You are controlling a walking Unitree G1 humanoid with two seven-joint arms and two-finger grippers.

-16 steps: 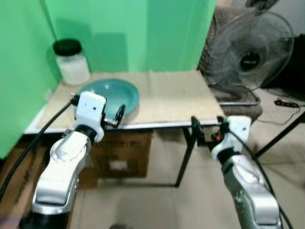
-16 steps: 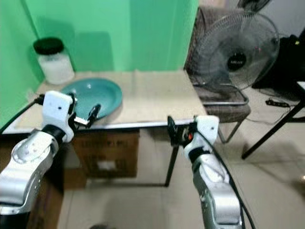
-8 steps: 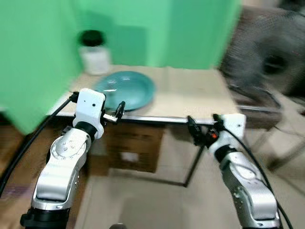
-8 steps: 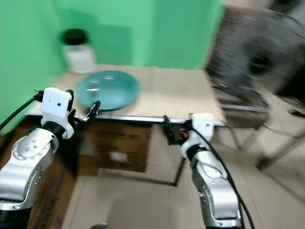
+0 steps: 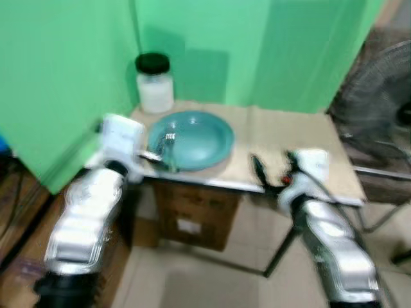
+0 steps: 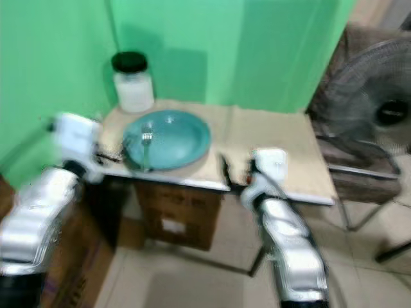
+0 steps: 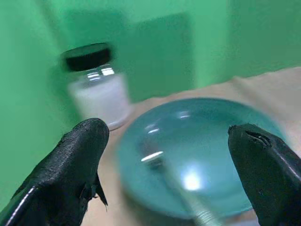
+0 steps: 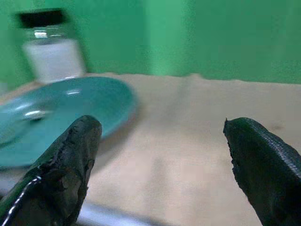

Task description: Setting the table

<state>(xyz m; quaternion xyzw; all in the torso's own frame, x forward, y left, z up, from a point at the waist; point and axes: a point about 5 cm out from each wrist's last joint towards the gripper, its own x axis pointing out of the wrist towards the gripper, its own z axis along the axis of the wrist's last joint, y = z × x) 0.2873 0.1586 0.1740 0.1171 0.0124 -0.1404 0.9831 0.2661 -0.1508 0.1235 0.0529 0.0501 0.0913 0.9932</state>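
Observation:
A teal plate [image 5: 192, 138] lies on the left part of a beige table [image 5: 289, 138], with a silver fork [image 6: 146, 144] resting in it near its front-left rim. A white jar with a black lid [image 5: 155, 83] stands behind the plate by the green wall. My left gripper [image 5: 160, 157] is at the plate's front-left edge. In the left wrist view my left gripper [image 7: 169, 129] is open and wide apart, with the fork [image 7: 174, 183] on the plate beyond it. My right gripper [image 5: 260, 170] hovers over the table's front edge right of the plate, and my right gripper [image 8: 162, 125] is open with nothing in it.
Green screens [image 5: 70, 77] close the table in at the back and left. A cardboard box [image 5: 192, 218] sits under the table. A standing fan [image 6: 376, 115] is at the right, beyond the table's end. The views are blurred.
The whole picture has swung and blurred as the camera moved, so the table sits more central and nearer. The fork now shows lying in the plate.

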